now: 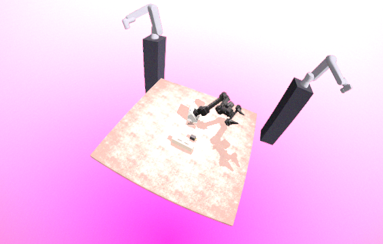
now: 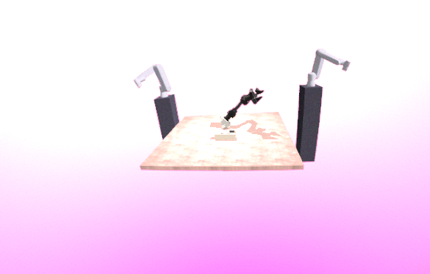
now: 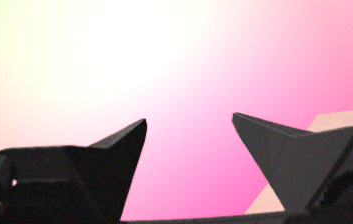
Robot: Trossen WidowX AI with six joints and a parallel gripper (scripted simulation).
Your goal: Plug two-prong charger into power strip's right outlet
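Gripper: the gripper [image 3: 189,131] stood wide open and grasped nothing; in the wrist view pink background and a bit of the table's edge showed between its two dark fingers.
Arm: the dark arm [image 1: 211,106] rose from its base near the far edge of the table [image 2: 199,157], and in the exterior view the gripper [image 2: 257,94] was high above the board, well apart from the strip.
Strip: the pale power strip [image 1: 182,143] lay flat near the middle of the table.
Charger: the small dark charger [image 1: 192,137] sat on the table just behind the strip's right end.
Direction: in the top view the gripper [image 1: 236,115] was at about 2 o'clock from the charger.
Surroundings: two dark pillars [image 1: 154,62] with white arms stood beside the table.
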